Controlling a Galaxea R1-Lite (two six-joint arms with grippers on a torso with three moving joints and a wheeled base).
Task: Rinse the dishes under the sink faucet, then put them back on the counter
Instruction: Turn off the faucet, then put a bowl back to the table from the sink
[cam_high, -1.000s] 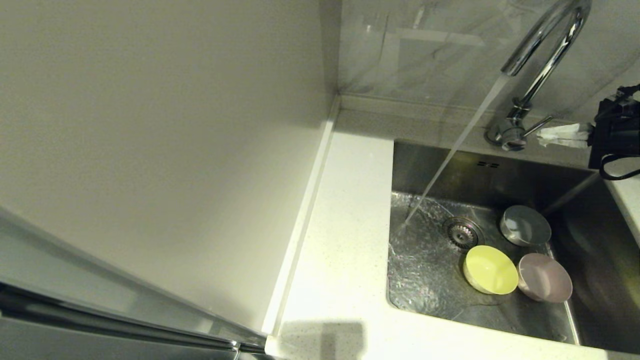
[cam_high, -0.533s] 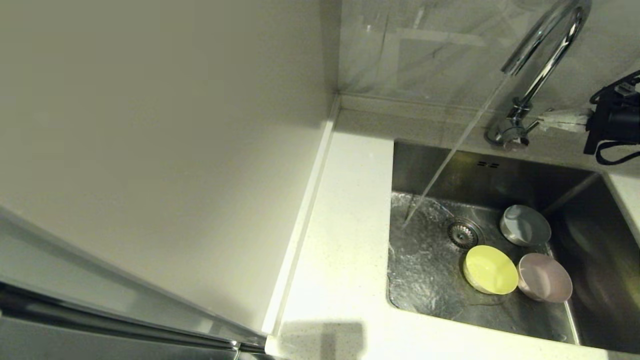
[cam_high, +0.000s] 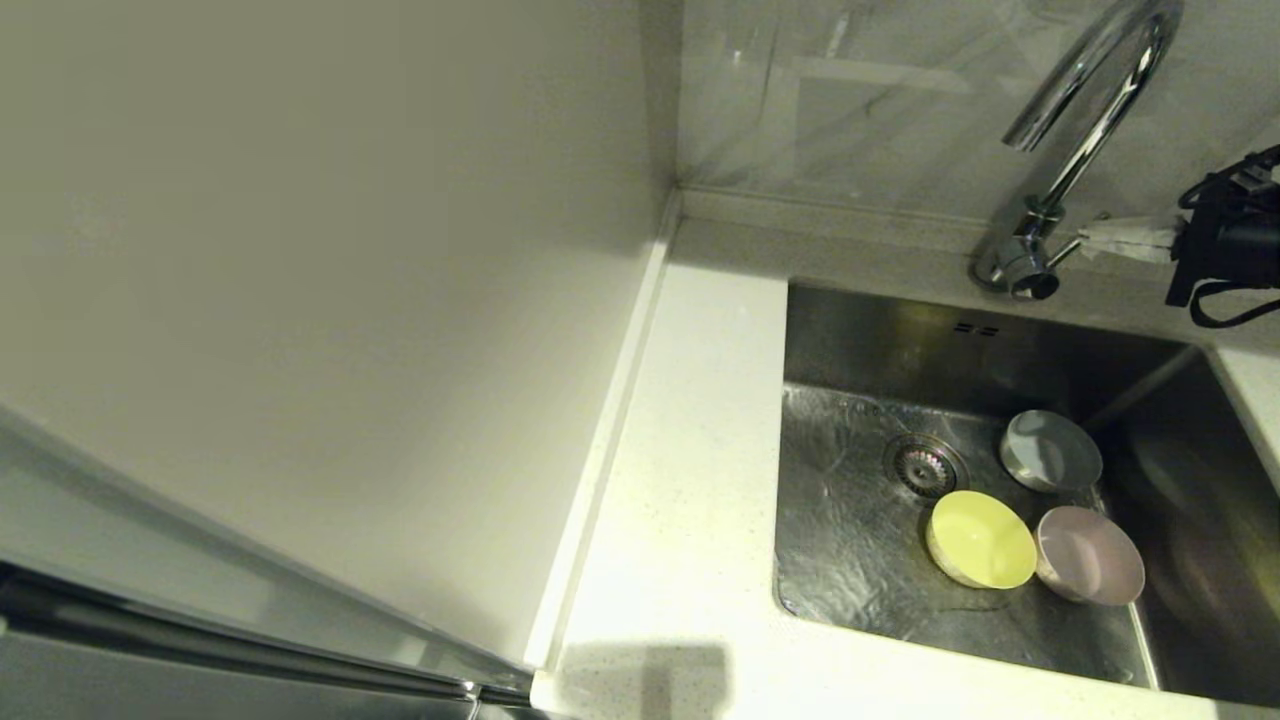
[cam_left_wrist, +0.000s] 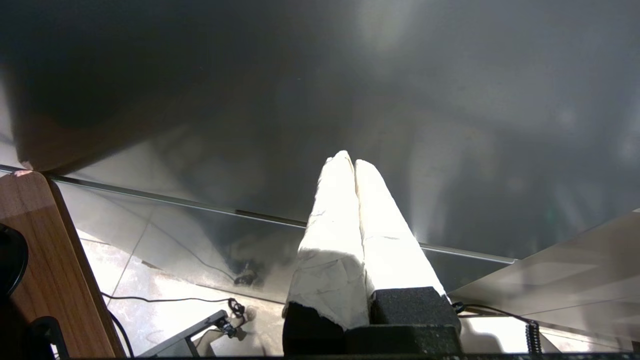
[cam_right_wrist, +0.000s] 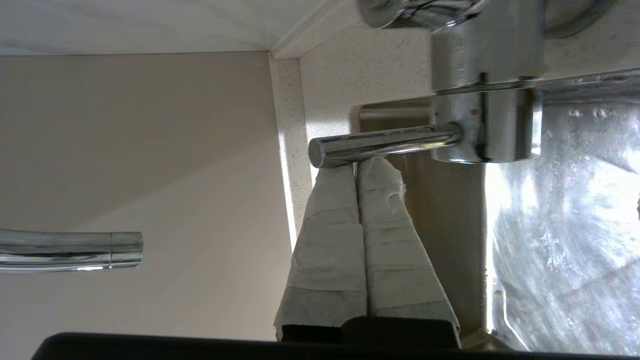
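your right gripper (cam_right_wrist: 356, 165), jaws clenched, touches the faucet (cam_high: 1090, 110) lever (cam_right_wrist: 382, 145). left gripper (cam_left_wrist: 354, 162) clenched, parked. three bowls (cam_high: 980, 540) in sink (cam_high: 850, 560); no readable writing.

Cream wall panel (cam_high: 330, 300) standing left of the worktop; wooden furniture edge (cam_left_wrist: 45, 260) and floor cables (cam_left_wrist: 165, 300) lying below.

Three bowls (cam_high: 1040, 510) sit in the sink (cam_high: 860, 560); right hand (cam_high: 1100, 238) touches the faucet (cam_high: 1085, 90) lever.
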